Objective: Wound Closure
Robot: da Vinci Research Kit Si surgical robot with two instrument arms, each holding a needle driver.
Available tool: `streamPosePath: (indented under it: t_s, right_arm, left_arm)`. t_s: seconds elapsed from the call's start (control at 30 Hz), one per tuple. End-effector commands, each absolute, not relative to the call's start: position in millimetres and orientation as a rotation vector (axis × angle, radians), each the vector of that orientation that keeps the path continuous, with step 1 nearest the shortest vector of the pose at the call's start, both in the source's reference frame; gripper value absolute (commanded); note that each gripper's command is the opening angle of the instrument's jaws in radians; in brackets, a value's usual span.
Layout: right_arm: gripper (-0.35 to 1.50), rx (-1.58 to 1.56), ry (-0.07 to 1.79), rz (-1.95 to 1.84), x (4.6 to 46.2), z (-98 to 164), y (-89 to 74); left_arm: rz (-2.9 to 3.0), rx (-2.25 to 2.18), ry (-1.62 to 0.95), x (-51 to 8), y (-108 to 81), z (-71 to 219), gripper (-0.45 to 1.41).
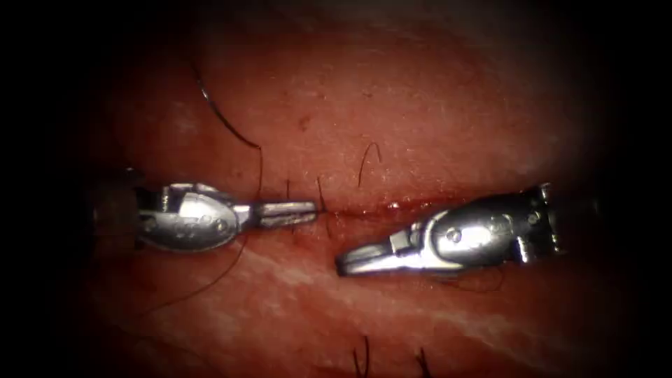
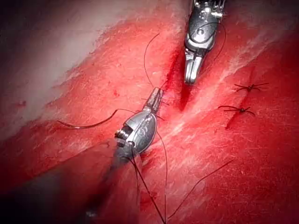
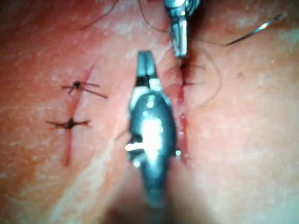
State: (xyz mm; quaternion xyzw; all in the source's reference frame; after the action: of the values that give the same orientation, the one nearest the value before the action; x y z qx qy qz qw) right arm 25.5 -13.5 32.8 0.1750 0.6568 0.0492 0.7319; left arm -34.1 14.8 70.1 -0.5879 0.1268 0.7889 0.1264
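Observation:
The cut (image 1: 392, 207) runs across the tissue (image 1: 420, 105), with red fluid along it. My left tool (image 1: 313, 210) lies over the cut's left part, jaws shut on the thread (image 1: 321, 199) right at a stitch; it also shows as left tool (image 2: 156, 95) and left tool (image 3: 179, 48). My right tool (image 1: 341, 267) sits just below the cut to the right, jaws shut and holding nothing, seen too as right tool (image 3: 145, 61). The curved needle (image 1: 210, 103) lies free on the tissue at the upper left, outside the tissue, thread trailing from it; needle (image 2: 84, 125), needle (image 3: 261, 27).
Two finished stitches (image 2: 240, 109) cross a second short cut nearby, also seen as stitches (image 3: 70, 123). A loose thread end (image 1: 369, 157) curls above the cut. Slack thread (image 1: 210, 283) loops under the left tool.

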Motion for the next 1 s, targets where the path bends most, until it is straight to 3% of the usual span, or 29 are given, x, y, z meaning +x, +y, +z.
streamPosePath:
  t_s: [0.03,0.07,0.47,1.0]
  right_arm:
    - [0.17,0.371,1.456,0.131,26.0,33.3,-14.4]
    - [0.37,0.349,1.475,0.178,26.2,33.2,-13.8]
    - [0.76,0.281,1.389,0.255,26.9,34.9,-12.7]
    - [0.74,0.347,1.274,0.141,27.2,36.9,-15.6]
  left_arm:
    - [2.304,-1.707,0.365,-34.8,14.2,70.9,-0.45]
    - [2.322,-1.687,0.366,-35.0,13.6,71.0,-0.45]
    - [2.341,-1.670,0.352,-35.7,10.0,66.6,-0.45]
    - [2.343,-1.674,0.330,-35.8,12.1,59.5,-0.45]
